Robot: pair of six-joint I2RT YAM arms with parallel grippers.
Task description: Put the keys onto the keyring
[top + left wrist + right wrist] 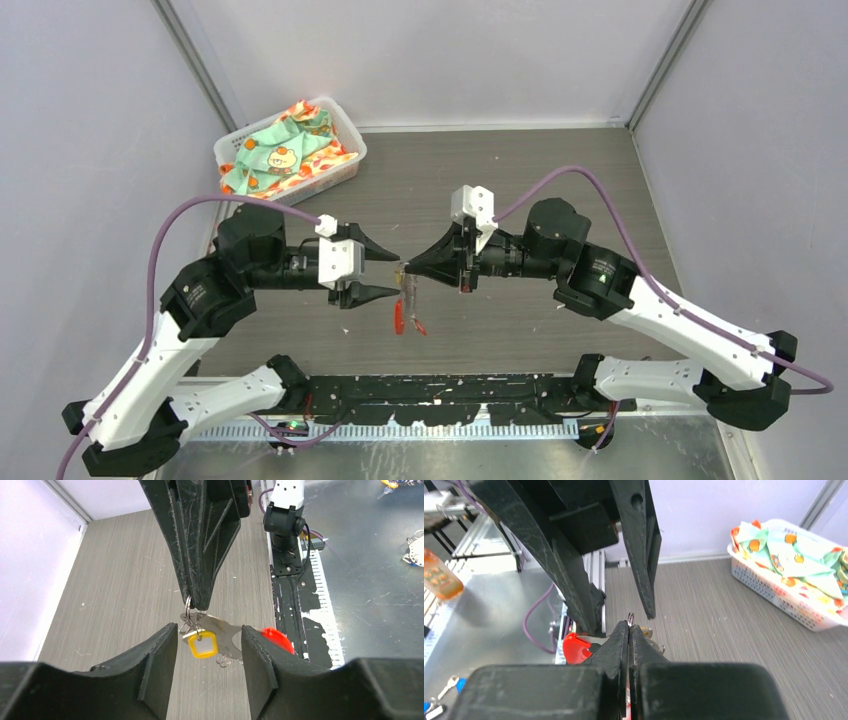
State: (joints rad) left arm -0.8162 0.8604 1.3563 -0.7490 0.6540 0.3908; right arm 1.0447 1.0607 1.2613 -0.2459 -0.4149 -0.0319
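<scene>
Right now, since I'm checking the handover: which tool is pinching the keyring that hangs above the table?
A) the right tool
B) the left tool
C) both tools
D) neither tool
A: the right tool is shut on the keyring, while the left tool stands open with the yellow-headed key between its fingers.

Right pincer (196, 601) pinching keyring (188, 612), yellow key (202, 644) dangling

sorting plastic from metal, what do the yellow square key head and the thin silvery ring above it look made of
Yellow square key head: likely plastic, smooth, opaque, even colour around a pale inset. Thin silvery ring: probably steel wire, with bright glints.
</scene>
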